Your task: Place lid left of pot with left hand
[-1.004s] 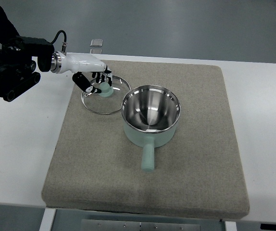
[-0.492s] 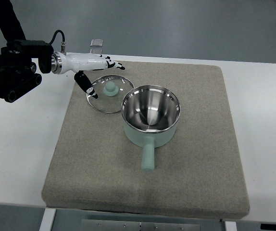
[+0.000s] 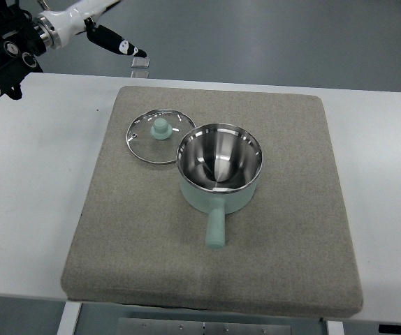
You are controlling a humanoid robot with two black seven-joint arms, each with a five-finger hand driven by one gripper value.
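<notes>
One camera only, the top view. Round glass lid (image 3: 158,135) with a metal rim and pale mint-green knob lies flat on the grey felt-like square mat (image 3: 270,258), knob up. It sits to the left of the pot and slightly toward the far edge, its rim just beside or touching the pot's rim where the two meet; which of the two is not resolvable. Nothing grips the lid.

Mint-green saucepan with a polished steel interior (image 3: 219,171) stands upright near the mat's middle, uncovered, inside visible and holding nothing. Its short mint-green handle (image 3: 214,229) points toward the near edge of the mat.

Mat rests on a white table (image 3: 33,209).

Left hand (image 3: 96,17), white shell with black fingers, shows at the top-left corner, above the far edge of the table and well apart from the lid. Only part of it is in frame; the one black finger (image 3: 117,43) that shows is stretched out straight, pointing right and down, with nothing in it. Black arm hardware (image 3: 1,42) sits behind it at the left edge.

Small metal bracket (image 3: 140,64) sits at the table's far edge, just beyond the mat.
</notes>
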